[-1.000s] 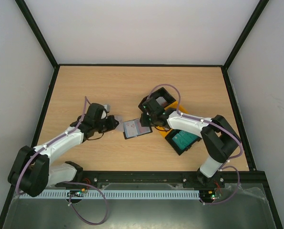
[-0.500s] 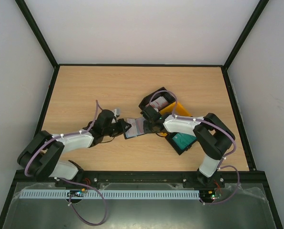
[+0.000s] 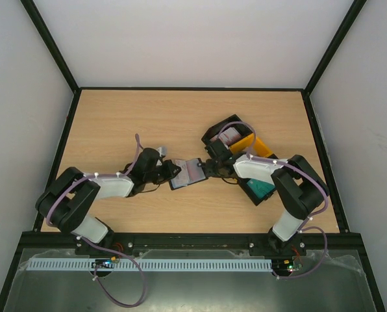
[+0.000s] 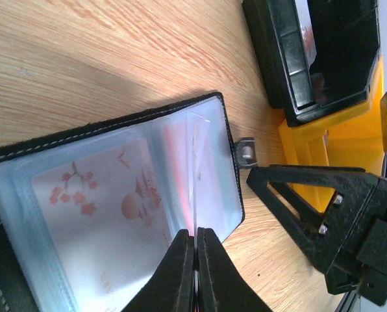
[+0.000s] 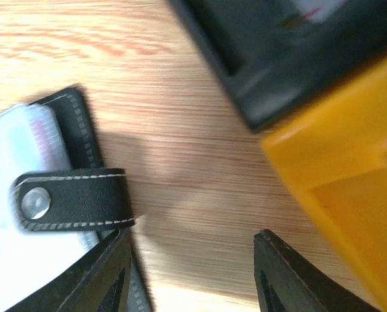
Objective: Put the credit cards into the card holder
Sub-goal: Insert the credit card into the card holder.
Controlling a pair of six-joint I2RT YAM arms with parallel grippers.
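Tabletop [image 3: 115,117] — left pincer [image 4: 195,235] apparently tight on card holder [image 4: 213,188]; right pincer [image 5: 190,244] agape

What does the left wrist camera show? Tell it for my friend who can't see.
The shut left gripper pinches a clear sleeve of the open card holder, beside a sleeved card with red blossoms. The right gripper's finger and black and yellow bins are at the right.

2 arms [image 3: 258,169]: white links [image 3: 109,187], black joints [image 3: 297,195], purple cables [image 3: 144,279]; black fingers [image 4: 178,270], silver screws [image 4: 337,200].
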